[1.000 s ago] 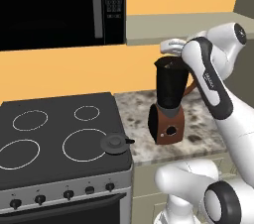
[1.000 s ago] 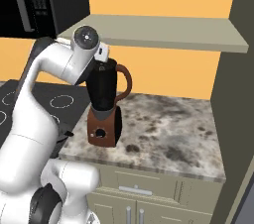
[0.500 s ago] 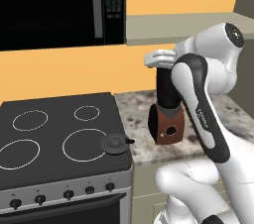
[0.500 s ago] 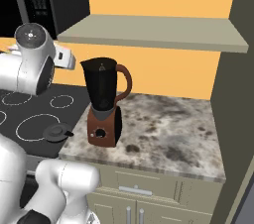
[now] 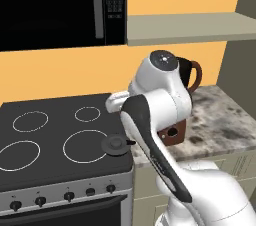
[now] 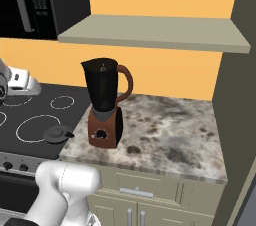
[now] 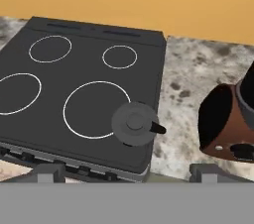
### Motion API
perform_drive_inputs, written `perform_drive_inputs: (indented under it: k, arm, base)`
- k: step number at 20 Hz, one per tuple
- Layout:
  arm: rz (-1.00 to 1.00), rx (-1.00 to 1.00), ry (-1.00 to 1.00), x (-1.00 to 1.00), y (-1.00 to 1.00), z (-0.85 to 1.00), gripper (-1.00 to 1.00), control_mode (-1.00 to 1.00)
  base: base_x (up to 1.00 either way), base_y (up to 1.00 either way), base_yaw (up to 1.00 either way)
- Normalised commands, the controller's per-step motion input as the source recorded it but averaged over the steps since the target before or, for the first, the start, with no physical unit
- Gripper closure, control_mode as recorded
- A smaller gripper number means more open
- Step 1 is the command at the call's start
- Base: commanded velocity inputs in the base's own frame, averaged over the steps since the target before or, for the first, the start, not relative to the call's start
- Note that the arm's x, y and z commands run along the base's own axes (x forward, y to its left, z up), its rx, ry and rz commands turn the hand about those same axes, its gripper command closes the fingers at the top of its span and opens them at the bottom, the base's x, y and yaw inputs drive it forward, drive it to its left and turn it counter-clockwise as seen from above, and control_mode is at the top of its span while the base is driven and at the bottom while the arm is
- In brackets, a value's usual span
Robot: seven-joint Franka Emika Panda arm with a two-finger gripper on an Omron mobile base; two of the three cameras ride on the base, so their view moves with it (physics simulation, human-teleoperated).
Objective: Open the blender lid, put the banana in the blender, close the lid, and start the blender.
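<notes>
The blender [image 6: 104, 105] stands on the counter's left end, its dark jar open at the top, with a brown base and a curved handle. My arm covers most of it in the left base view, where the handle [image 5: 195, 75] sticks out. The blender lid [image 7: 135, 123], a round grey disc with a knob and tab, lies on the stove's front right corner [image 5: 116, 145]. My gripper [image 7: 126, 174] hangs open and empty above the stove's front edge, looking down on the lid. The banana is out of view.
The black stove [image 5: 55, 120] has several white burner rings and knobs along its front. A microwave [image 5: 60, 5] hangs over it, and a shelf [image 6: 155, 32] runs above the speckled counter [image 6: 170, 130]. A dark wall closes the counter's right end.
My arm has swung left, away from the blender's top and out over the stove. The lid and blender have stayed where they were.
</notes>
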Motion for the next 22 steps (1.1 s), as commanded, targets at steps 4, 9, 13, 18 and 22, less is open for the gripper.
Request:
perform_drive_inputs:
  k: [4,9,13,18,22]
  arm:
    - [0.0,-0.17,0.29,0.1,0.17,-0.97,-1.0,-1.0]
    - [0.0,-0.01,0.31,0.73,0.04,-0.64,-1.0,-1.0]
    - [0.0,0.0,0.29,0.72,0.02,-0.44,-1.0,-1.0]
    - [0.0,0.0,0.19,0.45,0.06,-0.53,-1.0,-1.0]
    - [0.02,0.0,0.04,0.15,0.0,-0.69,-1.0,-1.0]
  base:
    - [0.0,0.0,0.0]
    - [0.0,0.0,0.0]
    - [0.0,0.0,0.0]
    - [0.0,0.0,0.0]
    - [0.0,0.0,0.0]
